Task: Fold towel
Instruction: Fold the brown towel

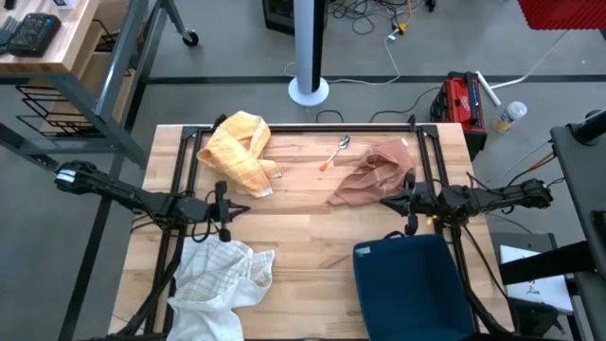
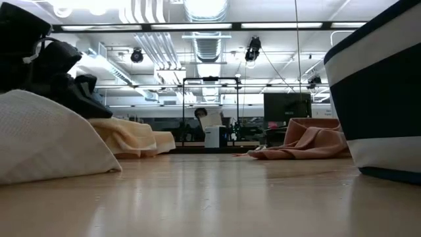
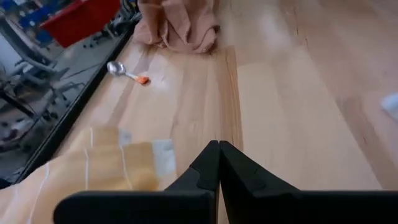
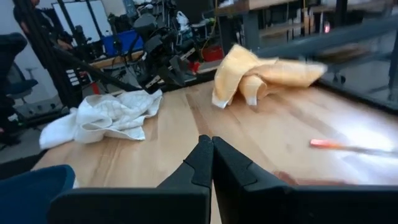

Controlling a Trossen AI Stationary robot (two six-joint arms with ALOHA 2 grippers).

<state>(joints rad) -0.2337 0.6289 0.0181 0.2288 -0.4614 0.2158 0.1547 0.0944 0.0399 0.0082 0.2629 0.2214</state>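
High view: three towels crumpled (image 1: pixel 244 152), both jaws closed

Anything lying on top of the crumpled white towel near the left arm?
Nothing rests on the crumpled white towel; the shut left gripper sits just beyond its edge. One corner hangs over the light wooden table edge. What lies under its folds is hidden.

Two dark jointed arms, black angular gripper (image 3: pixel 219 163) fingers

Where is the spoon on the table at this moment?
In the high view, the spoon lies on the bare wood near the table's far edge, between the yellow towel on its left and the pink towel on its right.
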